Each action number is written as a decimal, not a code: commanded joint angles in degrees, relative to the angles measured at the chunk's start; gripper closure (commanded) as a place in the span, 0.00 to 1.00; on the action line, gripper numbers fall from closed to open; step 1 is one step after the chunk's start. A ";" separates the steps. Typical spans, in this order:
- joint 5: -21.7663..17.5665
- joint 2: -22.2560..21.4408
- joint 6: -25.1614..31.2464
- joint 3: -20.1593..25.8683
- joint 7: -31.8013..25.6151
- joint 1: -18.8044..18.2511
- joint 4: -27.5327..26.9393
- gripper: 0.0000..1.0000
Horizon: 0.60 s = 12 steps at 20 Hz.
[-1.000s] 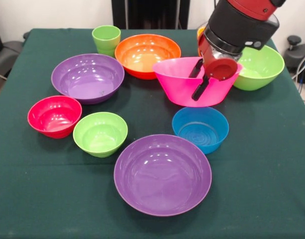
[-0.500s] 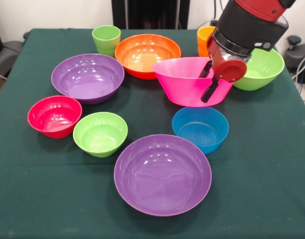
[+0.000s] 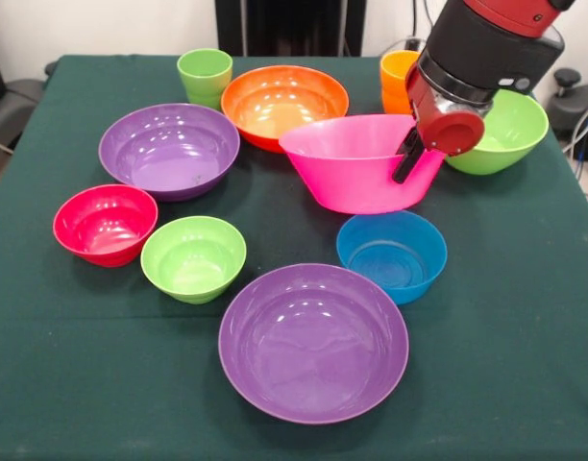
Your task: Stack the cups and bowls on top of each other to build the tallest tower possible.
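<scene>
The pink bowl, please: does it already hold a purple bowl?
No, the pink bowl is empty, and both purple bowls sit apart on the table.

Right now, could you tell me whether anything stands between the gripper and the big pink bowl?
Nothing visible does: the gripper is already at the pink bowl, its fingers at the rim. The small blue bowl sits just in front of it.

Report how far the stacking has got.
Done: nothing stacked; every bowl and cup sits alone on the green table. In hand: the gripper grips the pink bowl by its rim, tilting it. Left: both purple bowls, the orange bowl, large green bowl, small blue, red, green bowls, and both cups.
</scene>
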 commanded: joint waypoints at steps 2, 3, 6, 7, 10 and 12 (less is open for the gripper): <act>-0.16 -1.39 -3.43 10.21 7.50 0.41 2.83 1.00; -0.18 -1.56 -3.53 10.31 7.45 0.44 3.06 1.00; -0.44 -1.98 -2.88 10.24 7.67 0.57 3.38 1.00; -0.57 -2.54 -2.99 9.93 7.75 0.76 3.73 1.00; -0.67 -4.78 -1.22 9.82 7.51 0.86 4.74 1.00; -0.97 -6.23 1.07 9.43 7.54 1.03 5.01 1.00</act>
